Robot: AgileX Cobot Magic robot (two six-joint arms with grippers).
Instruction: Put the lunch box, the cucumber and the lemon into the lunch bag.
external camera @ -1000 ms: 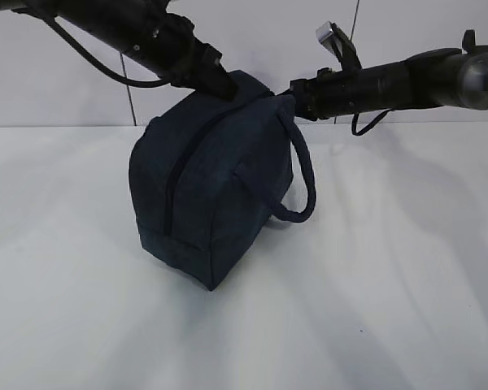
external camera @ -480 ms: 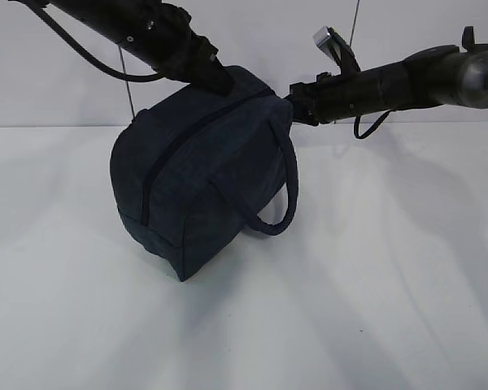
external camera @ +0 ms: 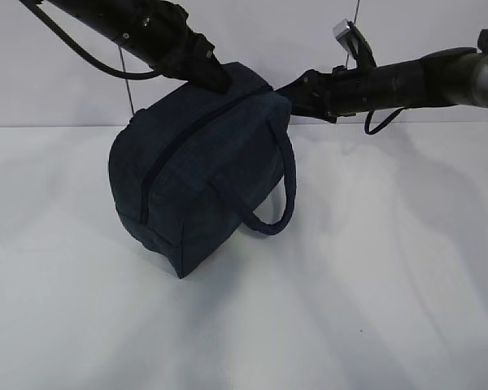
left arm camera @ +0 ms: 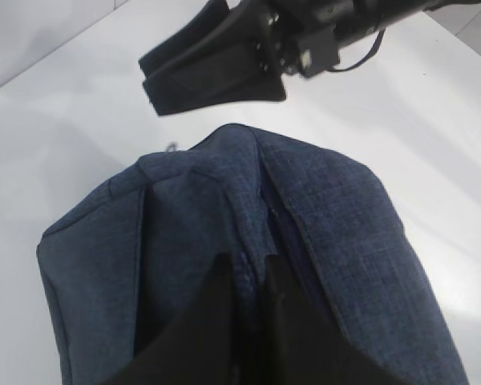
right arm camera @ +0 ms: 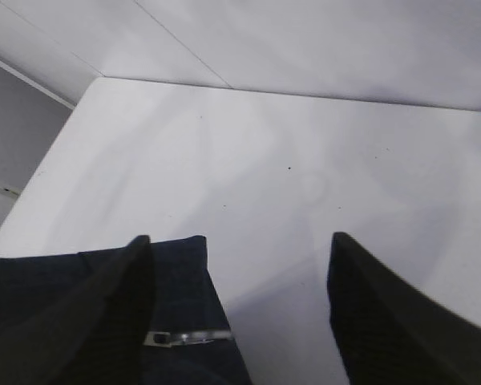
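Since a second ago the bag has swung left and tilted further, and the right fingers, then pinched at its top corner, now stand spread and just clear of it. Nearest lies bare white surface, which the bag meets only at its lower corner. Left fingers are pressed together on the fabric beside the zipper, holding the bag up. Beyond runs a white panelled wall.
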